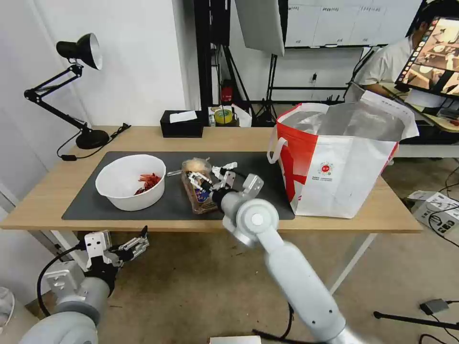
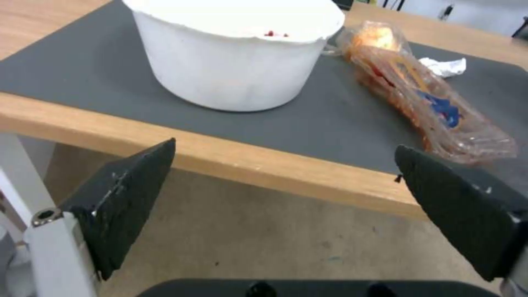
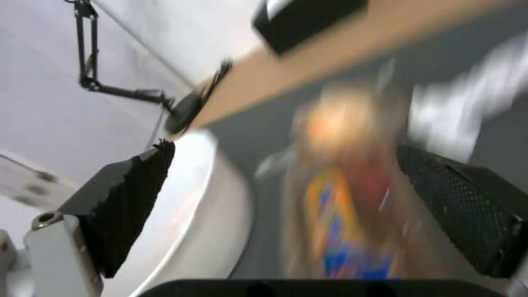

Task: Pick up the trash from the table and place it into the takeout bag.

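On the table (image 1: 334,217), the dark mat (image 1: 81,203) carries the trash. There is a white bowl (image 1: 130,184) (image 2: 236,53) with red shells (image 1: 149,181). Right of it lies a clear bag around a tan bun (image 1: 195,167) (image 2: 418,95) (image 3: 341,185). A crumpled tissue (image 1: 225,167) (image 2: 444,66) sits just right of the clear bag. My right gripper (image 1: 210,181) (image 3: 280,202) hovers open over the clear bag, one finger on each side of it. My left gripper (image 1: 136,246) (image 2: 286,181) is open, below and in front of the table edge near the bowl. The takeout bag (image 1: 334,162) stands open at the table's right.
A black tissue box (image 1: 181,123) (image 3: 308,20) sits at the table's back edge, and a black desk lamp (image 1: 81,86) at the back left. A white table leg (image 2: 16,181) stands beside my left gripper. Cables and a box lie on the floor to the right.
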Robot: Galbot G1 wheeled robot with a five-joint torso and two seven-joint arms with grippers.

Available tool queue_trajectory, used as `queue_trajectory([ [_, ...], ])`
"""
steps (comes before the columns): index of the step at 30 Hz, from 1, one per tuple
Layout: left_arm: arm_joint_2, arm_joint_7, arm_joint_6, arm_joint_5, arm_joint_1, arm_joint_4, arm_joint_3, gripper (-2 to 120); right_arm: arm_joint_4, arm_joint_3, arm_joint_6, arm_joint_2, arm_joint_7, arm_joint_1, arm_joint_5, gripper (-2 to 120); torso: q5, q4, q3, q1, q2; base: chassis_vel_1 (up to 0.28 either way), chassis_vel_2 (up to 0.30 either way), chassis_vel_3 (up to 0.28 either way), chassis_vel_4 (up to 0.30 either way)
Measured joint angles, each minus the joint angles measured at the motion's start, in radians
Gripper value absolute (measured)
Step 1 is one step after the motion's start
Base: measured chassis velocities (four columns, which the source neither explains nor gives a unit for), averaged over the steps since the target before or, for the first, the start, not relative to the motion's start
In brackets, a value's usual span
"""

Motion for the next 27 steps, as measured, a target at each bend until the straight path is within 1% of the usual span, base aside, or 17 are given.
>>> queue_trajectory([
  [1, 0.000, 0.000, 0.000, 0.000, 0.000, 0.000, 0.000, 100, 0.000, 0.000, 0.000, 0.000, 0.000, 0.000, 0.000, 100, 0.0000, 0.0000, 0.000, 0.000, 0.000, 0.000, 0.000, 0.000, 0.000],
  [2, 0.000, 0.000, 0.000, 0.000, -0.003, 0.000, 0.001, 100, -0.025, -0.013, -0.003, -0.020, -0.033, 0.042, -0.032, 100, 0.0000, -0.0001, 0.000, 0.000, 0.000, 0.000, 0.000, 0.000, 0.000],
  [4, 0.000, 0.000, 0.000, -0.001, -0.006, 0.001, 0.002, 100, -0.073, -0.037, -0.023, -0.054, -0.107, 0.123, -0.054, 92, -0.0001, 0.0000, 0.000, 0.000, 0.000, 0.000, 0.000, 0.000, 0.000],
  [5, 0.000, 0.000, 0.000, -0.001, -0.006, 0.001, 0.002, 100, -0.073, -0.037, -0.023, -0.054, -0.107, 0.123, -0.054, 92, -0.0001, 0.0000, 0.000, 0.000, 0.000, 0.000, 0.000, 0.000, 0.000],
  [9, -0.001, 0.000, 0.000, -0.001, -0.006, 0.001, 0.002, 100, -0.175, -0.098, -0.090, -0.100, -0.254, 0.242, -0.084, 71, -0.0001, 0.0001, 0.000, 0.000, 0.000, 0.000, 0.000, 0.000, 0.000],
  [10, -0.001, 0.000, 0.000, -0.001, -0.006, 0.001, 0.002, 100, -0.175, -0.098, -0.090, -0.100, -0.254, 0.242, -0.084, 71, -0.0001, 0.0001, 0.000, 0.000, 0.000, 0.000, 0.000, 0.000, 0.000],
  [12, -0.001, 0.000, 0.000, -0.001, -0.007, 0.001, 0.002, 100, -0.216, -0.128, -0.119, -0.113, -0.340, 0.274, -0.145, 63, -0.0001, 0.0000, 0.000, 0.000, 0.000, 0.000, 0.000, 0.000, 0.000],
  [13, -0.001, 0.000, 0.000, -0.001, -0.007, 0.001, 0.002, 100, -0.216, -0.128, -0.119, -0.113, -0.340, 0.274, -0.145, 63, -0.0001, 0.0000, 0.000, 0.000, 0.000, 0.000, 0.000, 0.000, 0.000],
  [14, -0.001, 0.000, 0.000, -0.001, -0.008, 0.001, 0.003, 100, -0.247, -0.148, -0.126, -0.118, -0.402, 0.290, -0.208, 56, -0.0002, 0.0000, 0.000, 0.000, 0.000, 0.000, 0.000, 0.000, 0.000],
  [17, 0.001, 0.000, 0.000, -0.002, -0.008, 0.001, 0.003, 100, -0.315, -0.182, -0.131, -0.117, -0.511, 0.311, -0.321, 43, -0.0001, 0.0000, 0.000, 0.000, 0.000, 0.000, 0.000, 0.000, 0.000],
  [19, 0.001, 0.000, 0.000, -0.003, -0.007, 0.001, 0.003, 100, -0.329, -0.188, -0.132, -0.114, -0.538, 0.314, -0.348, 39, -0.0001, 0.0000, 0.000, 0.000, 0.000, 0.000, 0.000, 0.000, 0.000],
  [20, 0.002, 0.000, 0.000, -0.003, -0.007, 0.001, 0.002, 100, -0.336, -0.191, -0.133, -0.112, -0.554, 0.314, -0.362, 36, -0.0002, 0.0000, 0.000, 0.000, 0.000, 0.000, 0.000, 0.000, 0.000],
  [21, 0.003, 0.000, 0.000, -0.004, -0.005, 0.000, 0.001, 100, -0.352, -0.199, -0.133, -0.107, -0.590, 0.315, -0.392, 28, -0.0002, 0.0000, 0.000, 0.000, 0.000, 0.000, 0.000, 0.000, 0.000],
  [22, 0.003, 0.000, 0.000, -0.004, -0.005, 0.000, 0.001, 100, -0.352, -0.199, -0.133, -0.107, -0.590, 0.315, -0.392, 28, -0.0002, 0.0000, 0.000, 0.000, 0.000, 0.000, 0.000, 0.000, 0.000],
  [24, 0.005, 0.000, 0.000, -0.006, -0.004, 0.000, 0.000, 100, -0.368, -0.207, -0.134, -0.104, -0.637, 0.313, -0.415, 18, -0.0002, 0.0001, 0.000, 0.000, 0.000, 0.000, 0.000, 0.000, 0.000],
  [25, 0.005, 0.000, 0.000, -0.006, -0.004, 0.000, 0.000, 100, -0.368, -0.207, -0.134, -0.104, -0.637, 0.313, -0.415, 18, -0.0002, 0.0001, 0.000, 0.000, 0.000, 0.000, 0.000, 0.000, 0.000],
  [27, 0.008, 0.000, 0.000, -0.008, -0.007, 0.000, 0.000, 100, -0.379, -0.218, -0.139, -0.104, -0.661, 0.313, -0.424, 8, -0.0002, 0.0000, 0.000, 0.000, 0.000, 0.000, 0.000, 0.000, 0.000],
])
